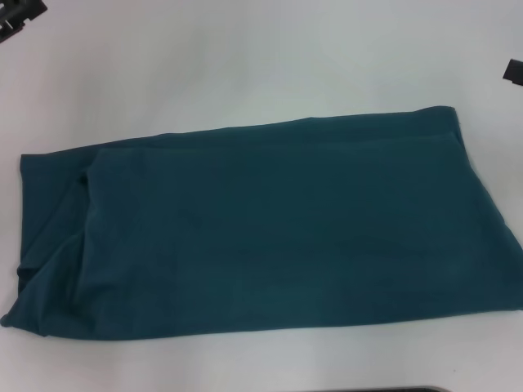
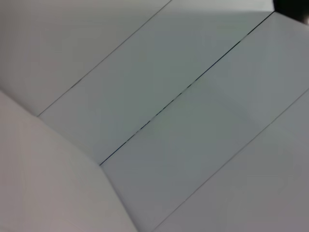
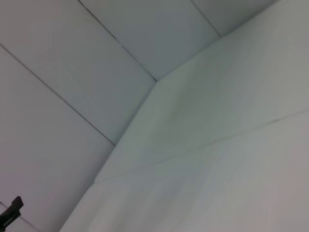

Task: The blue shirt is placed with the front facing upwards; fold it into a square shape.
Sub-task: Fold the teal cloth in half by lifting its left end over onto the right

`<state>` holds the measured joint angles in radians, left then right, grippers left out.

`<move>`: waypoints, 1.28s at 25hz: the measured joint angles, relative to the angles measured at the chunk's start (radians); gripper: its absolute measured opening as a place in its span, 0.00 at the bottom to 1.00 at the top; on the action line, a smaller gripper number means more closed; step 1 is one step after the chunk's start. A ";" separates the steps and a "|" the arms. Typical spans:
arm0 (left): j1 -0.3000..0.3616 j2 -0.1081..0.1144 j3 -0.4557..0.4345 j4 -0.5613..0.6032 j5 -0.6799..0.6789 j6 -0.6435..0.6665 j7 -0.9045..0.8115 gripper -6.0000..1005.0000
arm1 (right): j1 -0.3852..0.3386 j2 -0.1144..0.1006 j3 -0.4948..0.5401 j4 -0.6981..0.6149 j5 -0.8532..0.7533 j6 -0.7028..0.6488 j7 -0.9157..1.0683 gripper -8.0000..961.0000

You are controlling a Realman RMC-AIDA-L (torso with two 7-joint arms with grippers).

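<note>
Work surface: a plain white table (image 1: 245, 57), seen from the head view. Both wrist views show only pale panelled surfaces with thin dark seams; no garment appears in either.

Item under inspection: the blue shirt (image 1: 270, 229), dark teal-blue, lying flat on the table and folded into a long band, wider than it is deep, not yet square. The upper face is plain cloth; no print or label shows. The far edge runs slightly tilted, rising toward the robot's right. The right end is a fairly clean straight edge. The left end is untidy: an under-layer sticks out past the top layer, with a dark crease between them and a rumpled corner nearest the robot.

Left gripper (image 1: 20, 18): only a dark portion shows at the far left corner of the head view, well apart from the shirt, which lies nearer the robot and to its right. Finger state cannot be determined.

Right gripper (image 1: 513, 71): a small dark portion at the right edge, clear of the shirt, whose far right corner lies near it. Finger state cannot be determined.
</note>
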<state>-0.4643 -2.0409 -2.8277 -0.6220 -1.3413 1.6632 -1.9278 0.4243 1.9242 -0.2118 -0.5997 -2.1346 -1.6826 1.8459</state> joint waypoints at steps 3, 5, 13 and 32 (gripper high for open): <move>-0.002 -0.005 0.004 -0.003 -0.010 0.002 0.003 0.81 | -0.002 0.005 -0.005 0.002 0.025 -0.005 -0.020 0.74; -0.001 -0.005 0.009 0.000 -0.007 0.002 0.004 0.82 | -0.003 0.010 -0.005 0.002 0.027 -0.009 -0.031 0.74; 0.015 -0.011 0.049 -0.003 -0.004 0.011 0.005 0.83 | -0.011 0.026 -0.020 0.004 0.021 -0.018 -0.059 0.92; 0.112 0.045 0.228 -0.175 0.245 0.038 -0.013 0.82 | 0.003 0.053 -0.149 0.001 0.018 0.020 -0.068 0.95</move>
<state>-0.3527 -1.9959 -2.5995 -0.7970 -1.0958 1.7016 -1.9405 0.4269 1.9768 -0.3612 -0.5988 -2.1166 -1.6629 1.7780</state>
